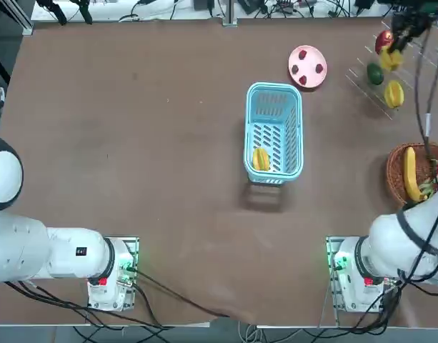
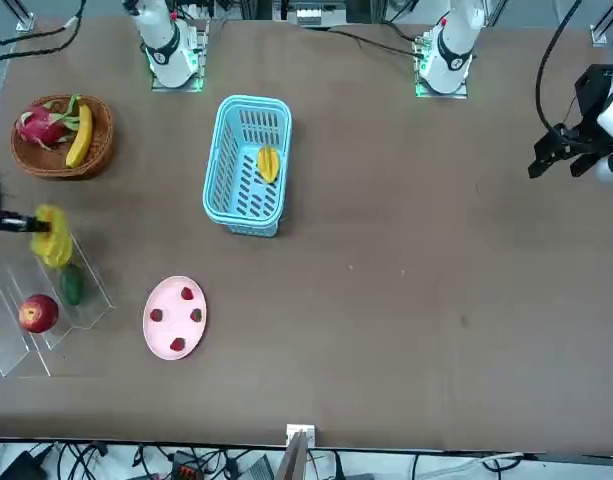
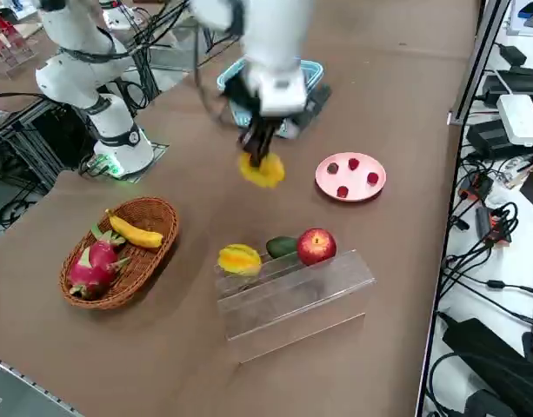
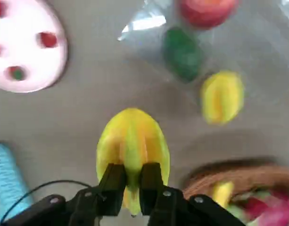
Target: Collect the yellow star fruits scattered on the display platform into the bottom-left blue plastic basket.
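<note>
Star fruit hangs clamped in your right gripper's jaws, above the surface; another sits inside the blue plastic basket.

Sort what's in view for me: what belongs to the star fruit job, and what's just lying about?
Job: right gripper holding a star fruit; star fruit on the clear rack; star fruit in the blue basket; clear rack; blue basket.

Lying about: apple; green fruit; pink plate; wicker basket; banana; dragon fruit.

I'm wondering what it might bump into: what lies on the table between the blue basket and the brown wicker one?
Only bare tabletop between the blue basket and the wicker basket, as the top view shows.
</note>
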